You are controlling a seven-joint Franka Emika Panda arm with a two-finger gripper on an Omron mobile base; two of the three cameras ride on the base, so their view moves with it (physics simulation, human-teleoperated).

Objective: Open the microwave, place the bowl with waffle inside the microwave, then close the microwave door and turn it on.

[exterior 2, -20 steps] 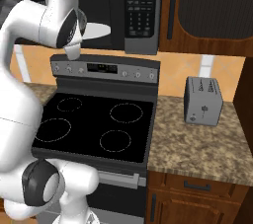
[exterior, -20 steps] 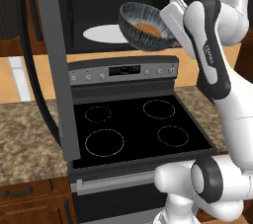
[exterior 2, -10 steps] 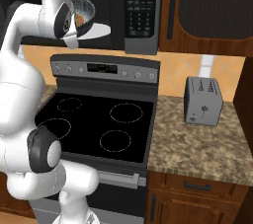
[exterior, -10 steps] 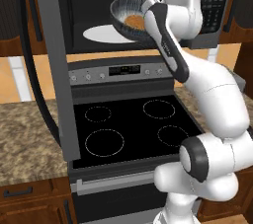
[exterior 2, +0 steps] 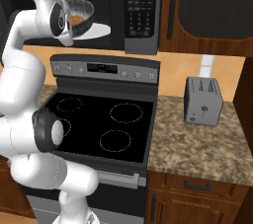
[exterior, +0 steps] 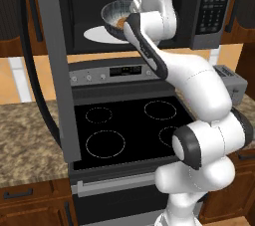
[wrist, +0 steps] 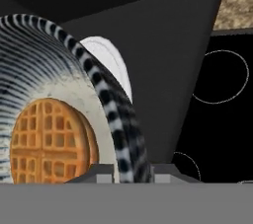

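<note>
The microwave [exterior: 149, 11] surrounds the raised gripper [wrist: 127, 171], its microwave door [exterior: 52, 65] swung out well to the gripper's left. The white plate [exterior: 102, 35] lies just under the gripper. Its jaws pinch the rim of the bowl [exterior: 118, 15], held above that plate. The waffle [wrist: 47, 141] lies inside the bowl.

Black stove [exterior 2: 101, 124] with four ring burners, control panel [exterior 2: 106, 68] at 12 o'clock. Grey toaster [exterior 2: 202, 100] upright on speckled counter [exterior 2: 197, 149], at 3 o'clock of stove. Wooden cabinets [exterior 2: 207, 11] above.
</note>
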